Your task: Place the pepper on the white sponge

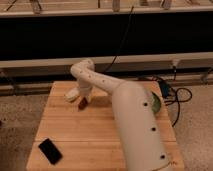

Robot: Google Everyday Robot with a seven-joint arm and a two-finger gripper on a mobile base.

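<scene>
The gripper is at the end of the white arm, which reaches from the lower right to the far left part of the wooden table. The pepper, a tiny dark red item, sits right at the gripper's tip. I cannot tell whether it is held or rests on the table. The white sponge, a small flat cream pad, lies just left of the gripper and the pepper, close to them. The arm hides what is behind the gripper.
A black flat rectangle lies near the table's front left corner. A green bowl shows partly behind the arm at the right edge. Cables lie on the floor to the right. A dark wall with a rail runs behind the table.
</scene>
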